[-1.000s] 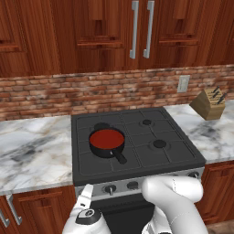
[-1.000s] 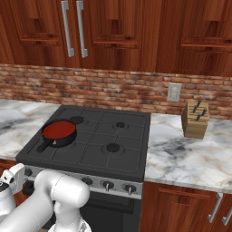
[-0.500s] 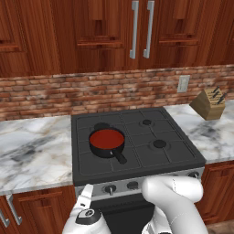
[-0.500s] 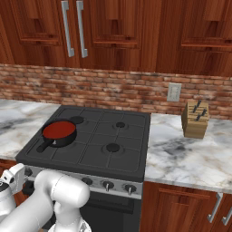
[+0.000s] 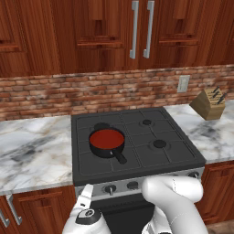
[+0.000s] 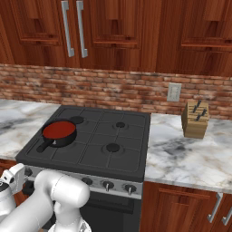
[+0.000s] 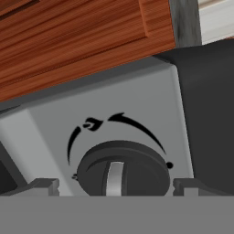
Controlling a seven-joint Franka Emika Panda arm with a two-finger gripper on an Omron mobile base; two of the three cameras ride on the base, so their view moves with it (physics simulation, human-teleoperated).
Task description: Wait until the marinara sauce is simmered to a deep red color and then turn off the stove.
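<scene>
Straight ahead of the claw (image 7: 114,185), close up in the hand view, sits a round dark knob (image 7: 121,171) with a pale pointer bar, set in the silver front strip of the wide dark grey stove (image 5: 137,157) — its two small dark fingertips stand wide apart, one to each side of the knob, gripping nothing.

Over the last second nothing has moved: the white arm hangs in the same low pose at the stove's front left corner, the jaws have held their spread, and both base views look the same as before. The marinara sauce (image 5: 106,138), a flat red disc in a small black short-handled saucepan (image 5: 108,144), is up and beyond the claw, on the burner above that end of the knob strip, and its colour reads as the same full red in each picture.

That stillness looks like waiting — the claw is already lined up and only the sauce's colour decides the moment. By my judgement the red is deep enough, or nearly so, that the next move is to close on the knob and turn it off. The marble desk (image 6: 190,154) and the wooden knife block (image 6: 195,118) lie well away to the claw's far side and play no part.
</scene>
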